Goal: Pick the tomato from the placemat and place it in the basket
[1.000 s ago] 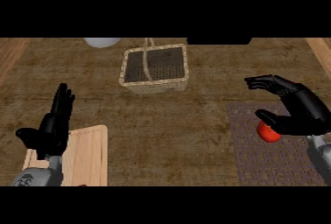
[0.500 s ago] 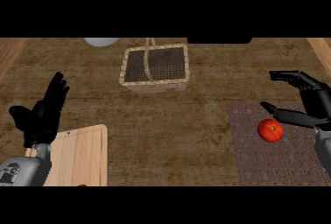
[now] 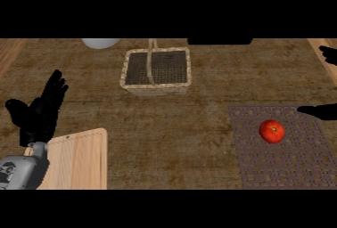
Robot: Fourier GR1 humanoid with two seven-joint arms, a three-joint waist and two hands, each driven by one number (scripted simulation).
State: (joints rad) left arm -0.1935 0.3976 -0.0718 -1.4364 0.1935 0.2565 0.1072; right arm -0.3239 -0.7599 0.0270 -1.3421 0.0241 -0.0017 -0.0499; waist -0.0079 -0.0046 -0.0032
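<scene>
Right hand (image 3: 321, 110) pulled back to the edge, fingers unclear; round red tomato (image 3: 272, 131) bare on woven placemat (image 3: 289, 167); left hand (image 3: 41, 111) open, fingers straight.

Right hand (image 3: 321, 110) mostly cut off at right edge; white object (image 3: 100, 42) cropped at top.

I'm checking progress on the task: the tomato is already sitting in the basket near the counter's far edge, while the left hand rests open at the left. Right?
Not quite. In the head view the tomato lies on the placemat, not in the basket. The left hand does rest open at the left.
</scene>
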